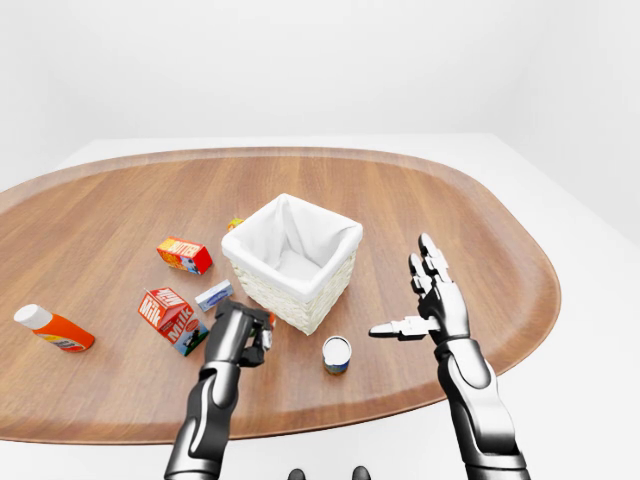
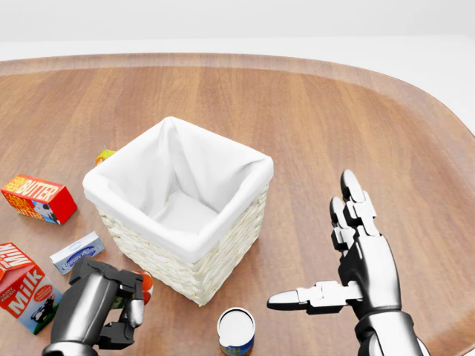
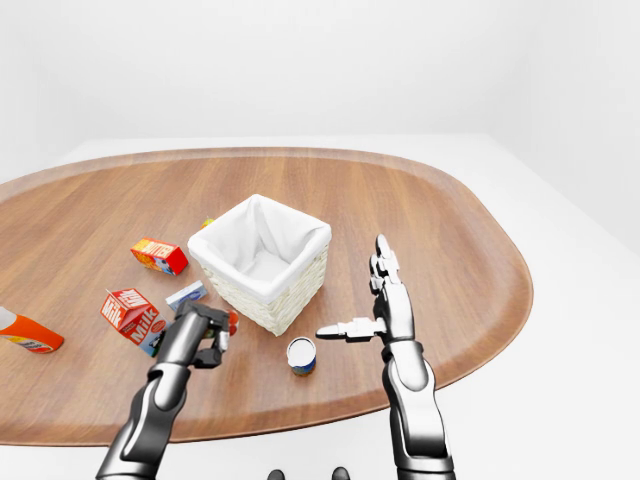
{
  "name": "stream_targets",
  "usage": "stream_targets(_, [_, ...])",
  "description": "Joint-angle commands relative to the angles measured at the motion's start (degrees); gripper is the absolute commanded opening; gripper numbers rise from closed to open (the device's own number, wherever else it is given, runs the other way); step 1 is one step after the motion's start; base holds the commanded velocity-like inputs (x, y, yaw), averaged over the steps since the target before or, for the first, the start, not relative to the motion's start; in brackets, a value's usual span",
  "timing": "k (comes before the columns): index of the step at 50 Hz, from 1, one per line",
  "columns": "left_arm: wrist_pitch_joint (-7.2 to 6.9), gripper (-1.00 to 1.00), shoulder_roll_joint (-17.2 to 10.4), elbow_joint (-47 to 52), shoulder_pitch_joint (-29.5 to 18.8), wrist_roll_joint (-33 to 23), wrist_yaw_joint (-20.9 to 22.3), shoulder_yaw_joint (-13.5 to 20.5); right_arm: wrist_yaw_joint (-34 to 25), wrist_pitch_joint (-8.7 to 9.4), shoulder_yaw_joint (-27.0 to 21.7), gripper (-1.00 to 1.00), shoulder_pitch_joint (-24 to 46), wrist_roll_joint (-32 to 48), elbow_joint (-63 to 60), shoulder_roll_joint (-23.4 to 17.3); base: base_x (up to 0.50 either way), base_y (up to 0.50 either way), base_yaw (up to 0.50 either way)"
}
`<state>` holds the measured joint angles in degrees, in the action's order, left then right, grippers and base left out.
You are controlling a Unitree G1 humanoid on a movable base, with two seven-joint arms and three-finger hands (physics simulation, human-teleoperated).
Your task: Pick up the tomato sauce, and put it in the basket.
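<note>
My left hand (image 2: 100, 308) is curled shut around the sauce (image 2: 145, 285), a small red thing that shows only as a sliver between my fingers, so I can make out little of its shape. It sits low in the head view, just left of the basket (image 2: 194, 261), near its lower corner. The basket is white wicker with a white cloth lining, standing upright on the wooden tabletop (image 2: 312, 111). My right hand (image 2: 349, 278) hangs open to the right of the basket, fingers up and thumb pointing left, holding nothing. A can (image 2: 236, 330) stands on the tabletop between my two hands. Left of the basket lie a milk carton (image 2: 26, 288), a butter box (image 2: 38, 198) and a small blue-and-white packet (image 2: 77, 252). Far left in the left-eye view lies an orange bottle (image 1: 55, 328).
</note>
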<state>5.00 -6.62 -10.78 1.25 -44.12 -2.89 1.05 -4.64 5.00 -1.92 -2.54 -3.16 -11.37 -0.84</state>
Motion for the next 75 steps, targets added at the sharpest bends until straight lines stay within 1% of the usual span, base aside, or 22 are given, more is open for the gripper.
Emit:
stream_targets(1, [-1.41,-1.00,0.4,7.7,1.2,1.2,3.5,1.0,0.0,0.00,0.0,1.00,0.0,0.0,0.2,0.0,0.00,0.00,0.00])
stream_targets(3, [-1.93,-1.00,0.5,9.1,1.5,1.3,4.2,1.2,0.0,0.00,0.0,1.00,0.0,0.0,0.1,0.0,0.00,0.00,0.00])
stream_targets(6, [-1.81,-1.00,0.4,9.0,1.4,1.4,4.3,1.3,0.0,0.00,0.1,1.00,0.0,0.1,0.2,0.0,0.00,0.00,0.00])
stream_targets(9, [-2.76,-1.00,0.6,11.3,1.8,1.6,5.5,1.6,0.0,0.00,0.0,1.00,0.0,0.1,0.4,0.0,0.00,0.00,0.00])
stream_targets(13, [-2.69,-1.00,0.5,11.1,1.6,1.7,5.4,1.8,0.1,0.00,0.0,1.00,0.0,0.1,0.4,0.0,0.00,0.00,0.00])
stream_targets(18, [-3.59,-1.00,0.7,13.1,2.0,1.9,6.5,2.1,0.1,0.00,0.0,1.00,0.1,0.1,0.2,0.0,0.00,0.00,0.00])
stream_targets(21, [-3.09,-1.00,0.5,12.1,1.8,2.0,6.0,2.2,0.1,0.00,0.0,1.00,0.0,0.1,0.3,0.0,0.00,0.00,0.00])
stream_targets(23, [-3.43,-1.00,0.6,13.2,2.3,2.0,6.4,2.4,0.1,0.00,0.0,1.00,0.2,0.1,0.4,0.0,0.00,0.00,0.00])
stream_targets(24, [-3.15,-1.00,0.5,12.6,2.1,2.1,6.1,2.5,0.1,0.00,-0.1,1.00,0.3,0.1,0.5,0.0,0.00,0.00,0.00])
stream_targets(29, [-4.36,-1.00,0.6,15.5,2.9,2.6,7.6,3.2,0.1,0.00,0.1,1.00,0.0,0.1,0.0,0.0,0.00,0.00,0.00])
stream_targets(31, [-4.21,-1.00,0.5,15.4,2.9,2.8,7.5,3.5,0.1,0.00,0.0,1.00,0.1,0.1,0.3,0.0,0.00,0.00,0.00])
stream_targets(33, [-4.37,-1.00,0.6,16.0,3.2,2.9,7.8,3.8,0.1,0.00,-0.1,1.00,0.2,0.1,0.4,0.0,0.00,0.00,0.00])
stream_targets(35, [-4.94,-1.00,0.6,17.1,3.4,3.0,8.4,4.0,0.0,0.00,-0.1,1.00,0.1,0.1,0.4,0.0,0.00,0.00,0.00])
stream_targets(48, [-6.51,-1.00,0.9,21.0,3.8,3.5,10.4,4.9,0.1,0.00,-0.2,1.00,0.3,0.0,0.2,-0.1,0.00,0.00,0.00])
stream_targets(55, [-8.44,-1.00,1.3,25.4,4.3,3.5,12.8,5.3,0.1,0.00,-0.2,1.00,0.3,0.1,0.4,-0.1,0.00,0.00,0.00])
stream_targets(57, [-8.65,-1.00,1.3,25.8,4.2,3.6,13.1,5.5,0.1,0.00,-0.2,1.00,0.4,0.1,0.7,-0.1,0.00,0.00,0.00])
stream_targets(58, [-9.16,-1.00,1.3,26.8,4.3,3.6,13.6,5.6,0.1,0.00,-0.2,1.00,0.3,0.1,0.4,-0.1,0.00,0.00,0.00])
stream_targets(62, [-9.14,-1.00,1.4,27.1,4.3,3.7,13.7,5.8,0.2,0.00,-0.2,1.00,0.4,0.1,0.8,-0.1,0.00,0.00,0.00])
stream_targets(63, [-9.64,-1.00,1.4,27.9,4.2,3.7,14.2,5.8,0.1,0.00,-0.1,1.00,0.4,0.1,0.9,0.0,0.00,0.00,0.00])
stream_targets(65, [-10.00,-1.00,1.5,28.7,4.2,3.7,14.6,5.9,0.1,0.00,-0.1,1.00,0.2,0.2,1.0,0.0,0.00,0.00,0.00])
stream_targets(68, [-10.00,-1.00,1.6,31.0,4.3,3.8,15.9,6.2,0.1,0.00,-0.1,1.00,0.2,0.2,1.0,0.0,0.00,0.00,0.00])
stream_targets(75, [-10.00,-1.00,1.8,32.9,4.3,3.9,16.9,6.4,0.1,0.00,0.0,1.00,0.2,0.2,1.0,0.0,0.00,0.00,0.00])
